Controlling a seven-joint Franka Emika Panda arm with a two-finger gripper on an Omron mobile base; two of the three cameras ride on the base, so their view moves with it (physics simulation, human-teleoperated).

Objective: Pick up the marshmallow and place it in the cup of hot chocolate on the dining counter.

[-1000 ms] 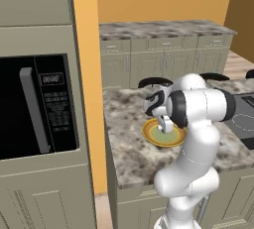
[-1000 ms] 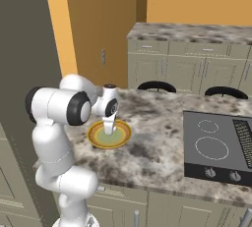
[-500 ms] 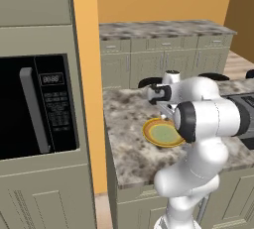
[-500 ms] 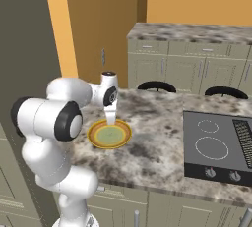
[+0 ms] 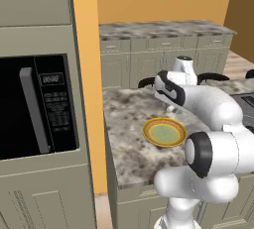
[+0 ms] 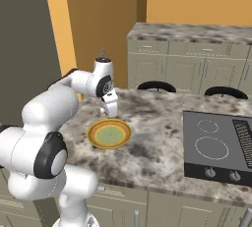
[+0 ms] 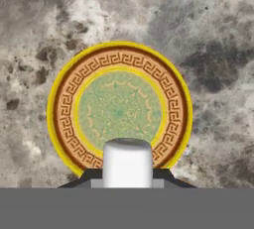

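Compared with one second ago, when the tool (image 6: pixel 111 114) was down at the plate (image 6: pixel 109 134), the arm has raised and drawn it back; it now hangs above the plate's far edge. In the hand view the marshmallow (image 7: pixel 127 162) sits between the dark fingertips (image 7: pixel 163 176), with the plate bare beneath it. Judgement: pickup is complete and the carry phase has begun. The tool is clamped on the marshmallow, jaws nearly together. The plate rests on the marbled surface (image 5: pixel 129 143). The cup of hot chocolate cannot be located, so the drop point remains unconfirmed.
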